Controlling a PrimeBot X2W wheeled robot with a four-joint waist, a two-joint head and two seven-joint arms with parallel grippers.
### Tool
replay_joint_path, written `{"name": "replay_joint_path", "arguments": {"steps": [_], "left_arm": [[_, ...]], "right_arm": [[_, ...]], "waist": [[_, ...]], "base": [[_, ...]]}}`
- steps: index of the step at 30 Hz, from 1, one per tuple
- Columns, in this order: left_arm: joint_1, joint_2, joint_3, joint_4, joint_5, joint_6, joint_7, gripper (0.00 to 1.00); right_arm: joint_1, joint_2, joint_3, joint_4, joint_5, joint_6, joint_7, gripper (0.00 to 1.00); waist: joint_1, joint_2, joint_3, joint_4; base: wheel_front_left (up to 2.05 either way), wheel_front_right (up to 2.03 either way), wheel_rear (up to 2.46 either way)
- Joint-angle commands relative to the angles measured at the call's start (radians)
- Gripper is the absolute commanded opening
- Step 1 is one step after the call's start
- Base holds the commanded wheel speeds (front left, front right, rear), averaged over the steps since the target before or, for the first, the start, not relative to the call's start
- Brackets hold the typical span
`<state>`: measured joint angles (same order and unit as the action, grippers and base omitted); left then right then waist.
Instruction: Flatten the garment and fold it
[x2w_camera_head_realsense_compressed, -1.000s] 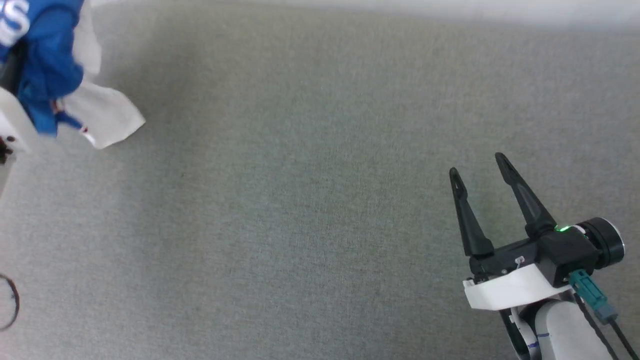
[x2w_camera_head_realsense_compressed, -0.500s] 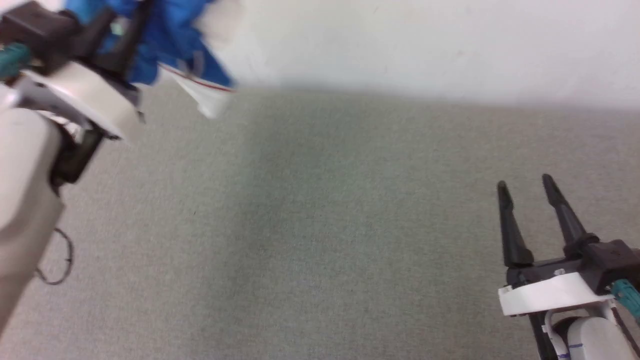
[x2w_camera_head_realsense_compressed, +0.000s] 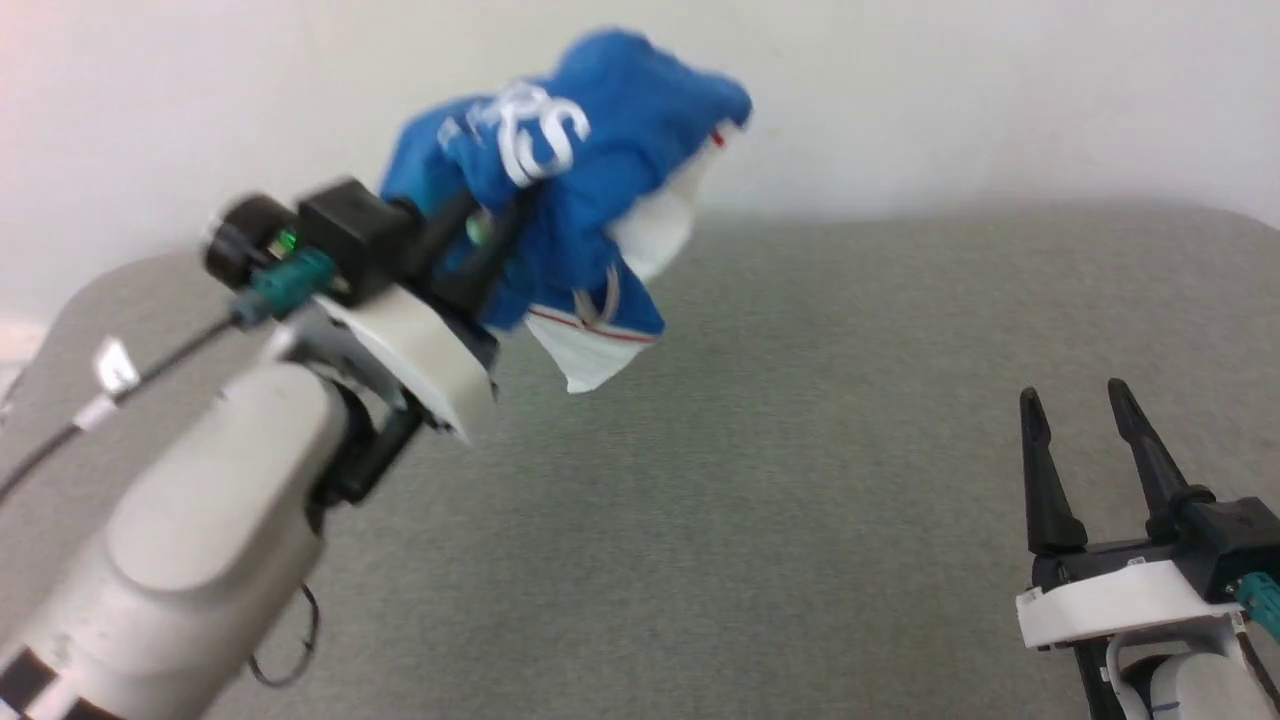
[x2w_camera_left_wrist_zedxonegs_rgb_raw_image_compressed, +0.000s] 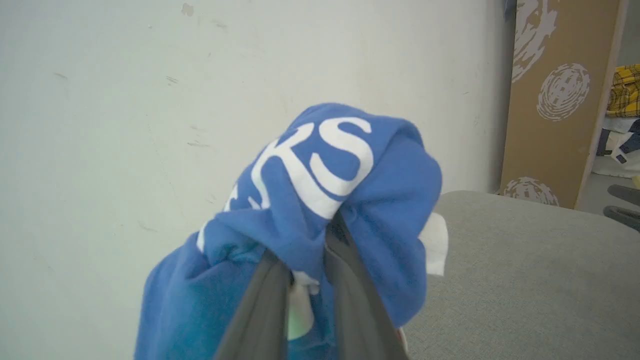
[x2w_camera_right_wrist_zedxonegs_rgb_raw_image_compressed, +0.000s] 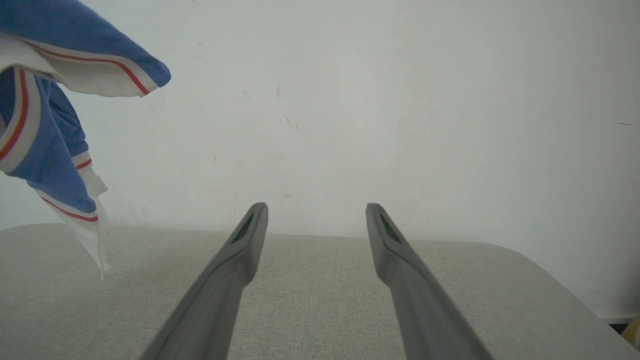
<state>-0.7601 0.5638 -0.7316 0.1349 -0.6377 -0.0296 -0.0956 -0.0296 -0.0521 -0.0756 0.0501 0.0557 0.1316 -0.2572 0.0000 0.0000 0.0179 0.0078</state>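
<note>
Garment over table
The garment (x2w_camera_head_realsense_compressed: 590, 170) hangs at eleven o'clock above the table (x2w_camera_head_realsense_compressed: 800, 520); the right gripper (x2w_camera_head_realsense_compressed: 1072, 392) sits at four o'clock.

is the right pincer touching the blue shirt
Apart. The head view shows the open right pincer low on the right, with bare grey surface between it and the shirt bunched in the left pincer.

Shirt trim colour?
Thin red stripe on white, edging the blue shirt; right wrist view shows it best.
</note>
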Motion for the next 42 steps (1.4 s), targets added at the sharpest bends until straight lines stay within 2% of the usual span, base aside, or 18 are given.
{"name": "replay_joint_path", "arguments": {"steps": [1, 6, 13, 18, 23, 24, 25, 33, 39, 42], "left_arm": [[0.025, -0.016, -0.015, -0.002, -0.007, 0.009, 0.003, 0.0], [0.08, -0.082, -0.082, 0.037, -0.01, 0.007, 0.014, 0.0], [0.154, -0.19, -0.176, 0.189, -0.022, 0.007, 0.052, 0.0], [0.177, -0.225, -0.219, 0.364, -0.037, 0.007, 0.124, 0.0], [0.177, -0.265, -0.228, 0.438, -0.061, -0.018, 0.129, 0.0], [0.176, -0.27, -0.227, 0.447, -0.06, -0.017, 0.12, 0.45], [0.176, -0.273, -0.227, 0.454, -0.057, -0.014, 0.11, 1.0], [0.219, -0.267, -0.186, 0.408, -0.077, 0.02, 0.004, 1.0], [0.297, -0.205, -0.091, 0.264, -0.112, 0.084, -0.12, 1.0], [0.357, -0.16, -0.021, 0.193, -0.113, 0.133, -0.154, 1.0]], "right_arm": [[0.007, 0.002, 0.001, 0.001, 0.008, -0.001, -0.004, 1.0], [0.003, 0.002, -0.004, 0.002, 0.013, -0.001, -0.004, 1.0], [-0.023, 0.002, -0.031, 0.023, 0.025, -0.001, -0.005, 1.0], [-0.029, 0.002, -0.004, 0.045, 0.029, -0.001, -0.005, 1.0], [-0.033, 0.002, 0.011, 0.057, 0.039, -0.001, -0.005, 1.0], [-0.032, 0.002, 0.015, 0.062, 0.039, -0.001, -0.005, 1.0], [-0.031, 0.002, 0.019, 0.068, 0.038, -0.001, -0.005, 1.0], [-0.003, 0.002, 0.023, 0.109, 0.056, -0.001, 0.008, 1.0], [0.034, 0.002, 0.021, 0.109, 0.055, -0.001, 0.022, 1.0], [0.046, 0.002, 0.007, 0.109, 0.077, -0.001, 0.037, 1.0]], "waist": [[0.0, 0.0, 0.022, -0.066], [0.0, 0.0, 0.056, -0.123], [0.0, 0.0, 0.113, -0.194], [0.0, 0.0, 0.146, -0.219], [0.0, 0.0, 0.153, -0.213], [0.0, 0.0, 0.148, -0.208], [0.0, 0.0, 0.141, -0.201], [0.0, 0.0, 0.035, -0.121], [0.0, 0.0, -0.041, -0.046], [0.0, 0.0, -0.059, -0.016]], "base": [[0.0, 0.0, 0.0], [0.0, 0.0, 0.0], [0.0, 0.0, 0.0], [0.0, 0.0, 0.0], [0.0, 0.0, 0.0], [0.0, 0.0, 0.0], [0.0, 0.0, 0.0], [0.0, 0.0, 0.0], [0.0, 0.0, 0.0], [0.0, 0.0, 0.0]]}}
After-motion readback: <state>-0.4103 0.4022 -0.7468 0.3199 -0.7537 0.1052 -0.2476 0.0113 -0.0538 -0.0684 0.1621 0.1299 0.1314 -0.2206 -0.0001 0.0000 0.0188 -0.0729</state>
